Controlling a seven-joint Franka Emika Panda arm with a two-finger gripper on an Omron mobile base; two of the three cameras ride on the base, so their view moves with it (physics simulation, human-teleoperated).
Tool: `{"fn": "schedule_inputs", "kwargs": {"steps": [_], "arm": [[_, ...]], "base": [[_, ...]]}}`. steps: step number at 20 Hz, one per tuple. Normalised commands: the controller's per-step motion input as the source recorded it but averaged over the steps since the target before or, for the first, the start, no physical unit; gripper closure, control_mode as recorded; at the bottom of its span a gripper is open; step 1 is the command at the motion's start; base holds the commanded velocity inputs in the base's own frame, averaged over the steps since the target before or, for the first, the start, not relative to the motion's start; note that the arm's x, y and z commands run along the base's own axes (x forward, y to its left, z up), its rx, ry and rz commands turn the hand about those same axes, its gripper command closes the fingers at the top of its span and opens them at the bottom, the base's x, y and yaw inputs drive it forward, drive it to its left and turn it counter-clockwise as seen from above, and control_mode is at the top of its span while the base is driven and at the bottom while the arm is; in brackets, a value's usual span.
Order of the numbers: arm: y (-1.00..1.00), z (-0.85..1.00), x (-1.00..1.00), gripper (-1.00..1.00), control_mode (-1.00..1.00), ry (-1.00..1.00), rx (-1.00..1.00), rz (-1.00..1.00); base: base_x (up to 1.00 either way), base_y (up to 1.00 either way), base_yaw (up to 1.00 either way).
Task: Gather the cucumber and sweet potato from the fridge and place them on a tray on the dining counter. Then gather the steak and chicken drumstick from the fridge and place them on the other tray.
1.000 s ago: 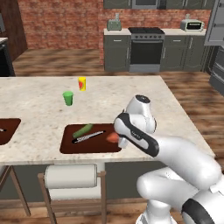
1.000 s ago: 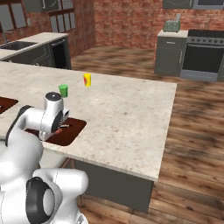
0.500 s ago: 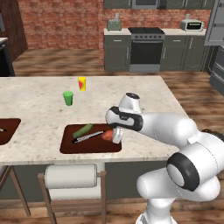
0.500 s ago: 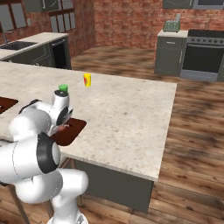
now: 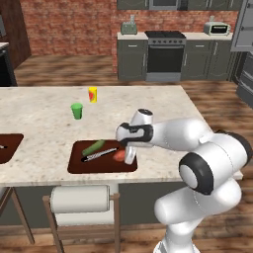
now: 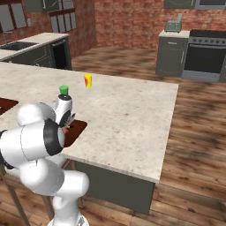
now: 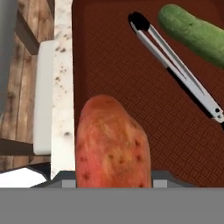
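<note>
The sweet potato [image 5: 119, 154], reddish-orange, hangs just above the right end of the dark brown tray [image 5: 79, 165], with my gripper [image 5: 126, 157] shut on it and pointing down. In the hand view the sweet potato [image 7: 111, 146] rises large at the bottom over the tray [image 7: 118, 65] near its counter-side edge, hiding the fingertips. The green cucumber [image 5: 94, 147] lies on the same tray, toward its left; the hand view shows the cucumber [image 7: 192, 33] at the upper right. The steak and chicken drumstick are out of view.
Metal tongs [image 5: 100, 154] lie on the tray between the cucumber and the sweet potato. A second dark tray [image 5: 7, 148] sits at the far left. A green cup [image 5: 76, 110] and a yellow cup [image 5: 92, 94] stand farther back. A chair with a white padded back stands at the counter edge.
The arm has shifted its pose, with the elbow raised, still holding the sweet potato over the tray's right end.
</note>
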Motion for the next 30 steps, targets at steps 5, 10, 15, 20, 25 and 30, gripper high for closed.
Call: {"fn": "schedule_inputs", "kwargs": {"steps": [5,10,15,20,25,30], "arm": [[0.15,-0.40,0.24,1.00,-1.00,0.02,-0.01,0.00],[0.06,-0.20,0.58,1.00,-1.00,0.00,0.00,0.00],[0.05,-0.25,0.42,1.00,-1.00,0.00,0.00,0.00],[0.07,-0.35,0.20,1.00,-1.00,0.00,0.00,0.00],[0.08,-0.14,-0.14,-1.00,-1.00,-0.04,-0.01,0.00],[0.10,0.09,-0.38,-1.00,-1.00,-0.09,0.00,0.00]], "base": [[0.00,0.00,0.00],[0.00,0.00,0.00],[0.00,0.00,0.00],[0.00,0.00,0.00],[0.00,0.00,0.00],[0.00,0.00,0.00]]}}
